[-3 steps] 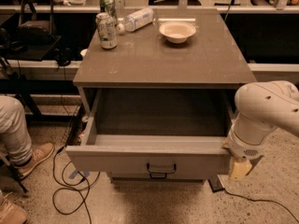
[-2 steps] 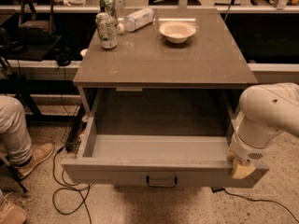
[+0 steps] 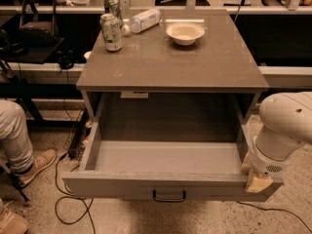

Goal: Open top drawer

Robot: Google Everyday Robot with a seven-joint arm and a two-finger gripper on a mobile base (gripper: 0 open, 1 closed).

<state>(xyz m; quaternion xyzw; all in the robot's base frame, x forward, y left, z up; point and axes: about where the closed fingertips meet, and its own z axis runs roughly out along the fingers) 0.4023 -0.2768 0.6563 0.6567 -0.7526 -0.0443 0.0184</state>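
The top drawer (image 3: 122, 185) of the grey cabinet stands pulled far out toward me. Its deep plain grey inside (image 3: 168, 155) shows with nothing in it. The small black handle (image 3: 169, 196) sits at the middle of the front panel. My gripper (image 3: 257, 180) is at the drawer's front right corner, against the top edge of the front panel, with the white arm (image 3: 285, 130) rising behind it to the right. The two lower drawers are hidden below the open one.
On the cabinet top (image 3: 175, 57) stand two cans (image 3: 110, 31), a lying plastic bottle (image 3: 144, 19) and a white bowl (image 3: 185, 32). A person's leg and shoe (image 3: 29, 162) are at left. Cables (image 3: 68, 208) lie on the floor. Desks run behind.
The drawer has slid further out toward me, and my gripper and arm have moved out with its front right corner.
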